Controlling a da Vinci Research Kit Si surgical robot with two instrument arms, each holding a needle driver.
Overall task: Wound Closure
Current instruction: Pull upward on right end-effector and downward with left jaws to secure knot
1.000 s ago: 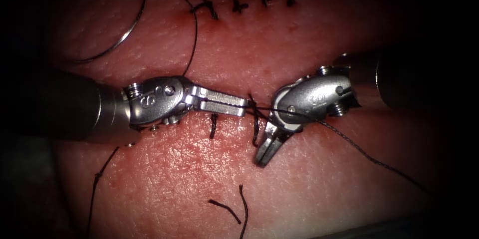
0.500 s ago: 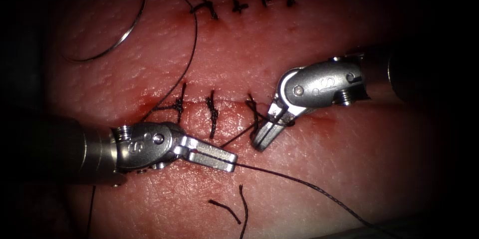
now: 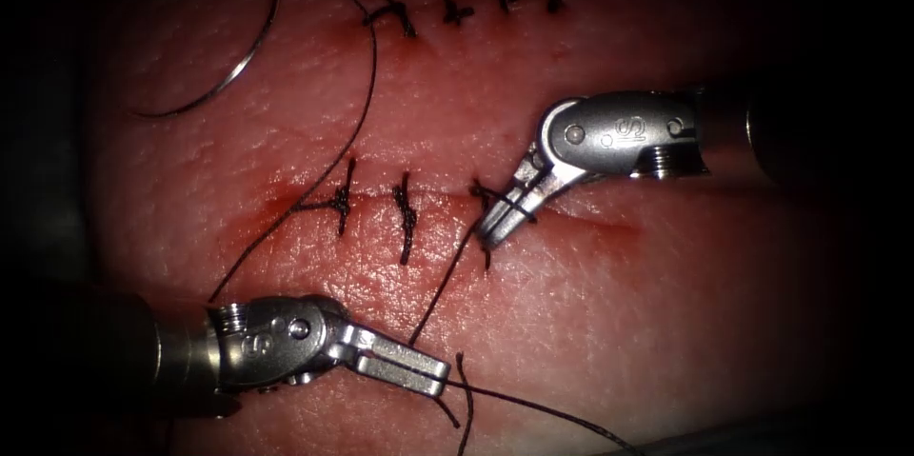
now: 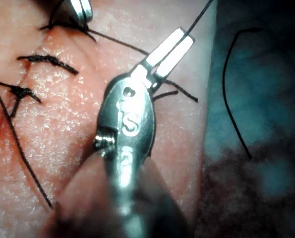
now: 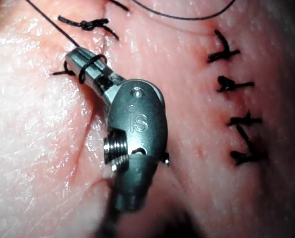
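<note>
- Left end effector [image 3: 419, 372] pinches the thread [image 3: 443, 277] below the cut [image 3: 609, 223].
- Right end effector [image 3: 497, 223], thread looped round it, pressed together.
- Needle [image 3: 224, 80] lies free on the tissue [image 3: 666, 323], upper left.

Left tool [image 3: 433, 378] now well below the cut, off the wound line where it lay a second ago, jaws closed on the thread [image 3: 440, 289]. Thread strand now runs from the third stitch [image 3: 484, 197] down to those jaws. Right tool [image 3: 493, 226] raised and swung flatter, tip now at the third stitch, a loop of thread wound round its closed jaws. Loose thread ends [image 3: 459, 397] now just beside the left jaws.
</note>
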